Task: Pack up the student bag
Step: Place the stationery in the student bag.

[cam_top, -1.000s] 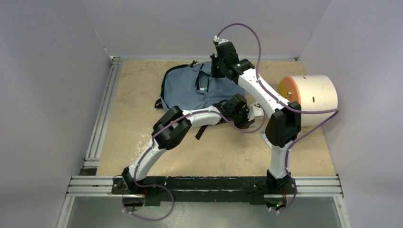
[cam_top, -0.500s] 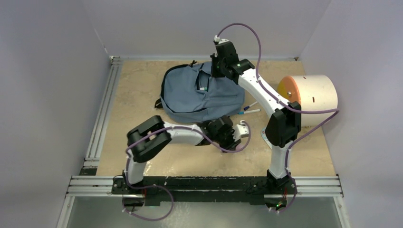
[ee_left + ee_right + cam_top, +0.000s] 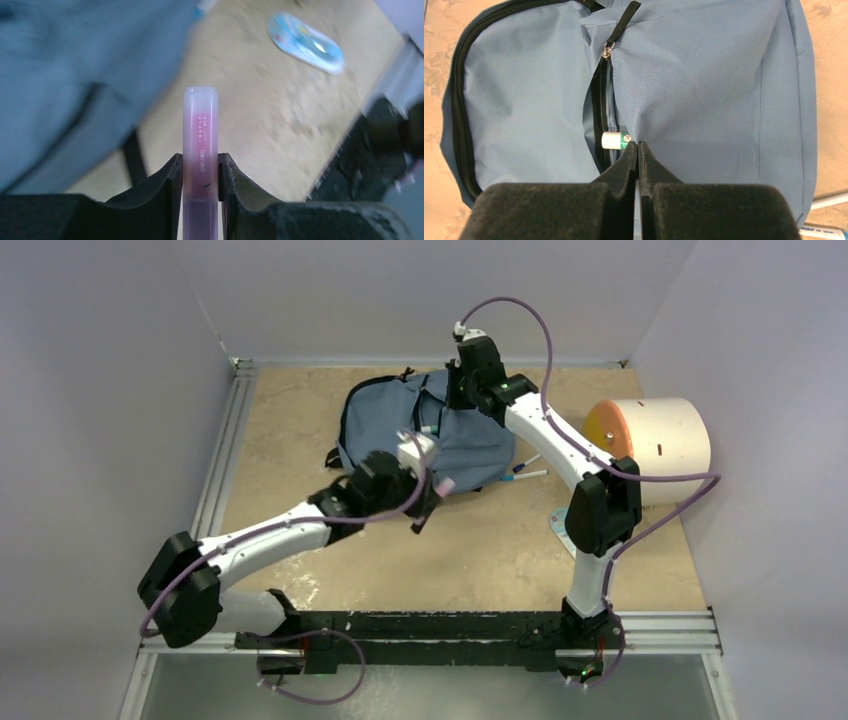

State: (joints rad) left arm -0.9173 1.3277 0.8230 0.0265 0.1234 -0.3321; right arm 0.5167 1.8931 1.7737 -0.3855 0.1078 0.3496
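Observation:
The grey-blue student bag (image 3: 400, 430) lies flat at the back of the table. My right gripper (image 3: 452, 408) is shut on the fabric edge of its front pocket (image 3: 684, 90) and holds it lifted, the jaws (image 3: 638, 146) pinched tight. A white and green tube (image 3: 615, 140) shows inside the pocket opening. My left gripper (image 3: 432, 480) is shut on a pink highlighter (image 3: 200, 125), held well above the table by the bag's near edge (image 3: 75, 65). The highlighter's end (image 3: 446, 483) sticks out past the fingers.
Two pens (image 3: 526, 471) lie right of the bag, also in the right wrist view (image 3: 826, 201). A blue disc (image 3: 306, 42) lies on the table near the right arm. A white cylinder with an orange face (image 3: 655, 445) stands at the right. A black strap (image 3: 132, 155) trails from the bag.
My left arm has swung left, from the pens at the bag's right to the bag's near edge, carrying the pink highlighter. The right gripper still pinches the pocket fabric.

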